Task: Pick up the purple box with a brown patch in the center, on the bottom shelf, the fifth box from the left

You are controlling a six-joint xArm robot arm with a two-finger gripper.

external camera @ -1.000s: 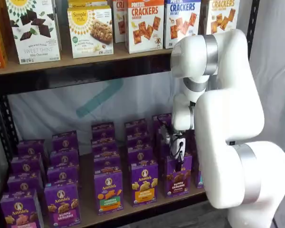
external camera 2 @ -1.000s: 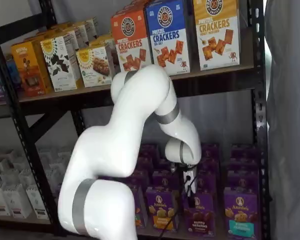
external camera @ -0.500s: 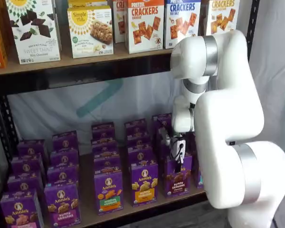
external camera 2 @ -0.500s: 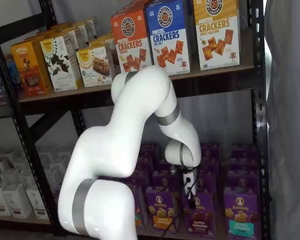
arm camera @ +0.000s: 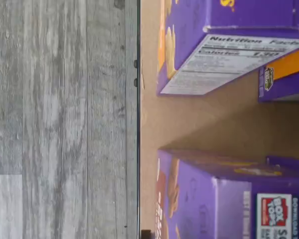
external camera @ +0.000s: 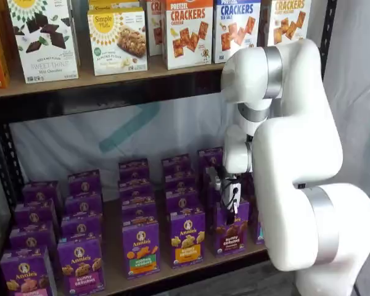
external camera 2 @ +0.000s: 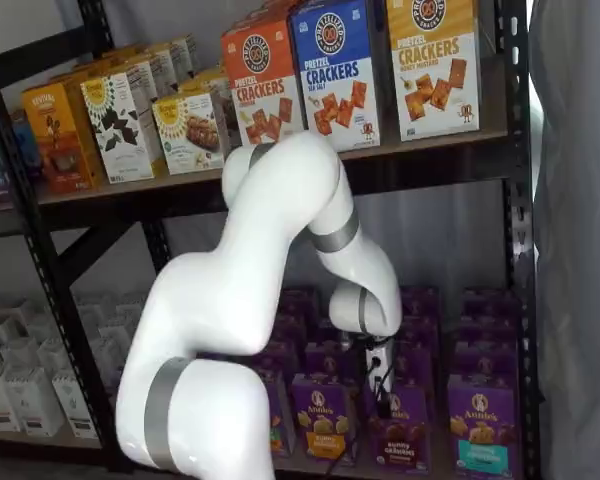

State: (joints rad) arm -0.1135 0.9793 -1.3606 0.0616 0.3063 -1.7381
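Note:
The purple box with dark brown bunny cookies stands in the front row of the bottom shelf, right of a purple box with a yellow band. It shows in both shelf views. My gripper is down low close by it, black fingers pointing down; it also shows in a shelf view. No gap or grip shows between the fingers. In the wrist view a purple box with brownish cookies on its front sits close below the camera on the tan board.
Rows of small purple boxes fill the bottom shelf. Big cracker boxes stand on the board above. The white arm stands in front of the shelf's right end. The wrist view shows grey wood floor beyond the shelf edge.
My gripper has sunk a little lower by the purple box with brown cookies. The boxes have not moved.

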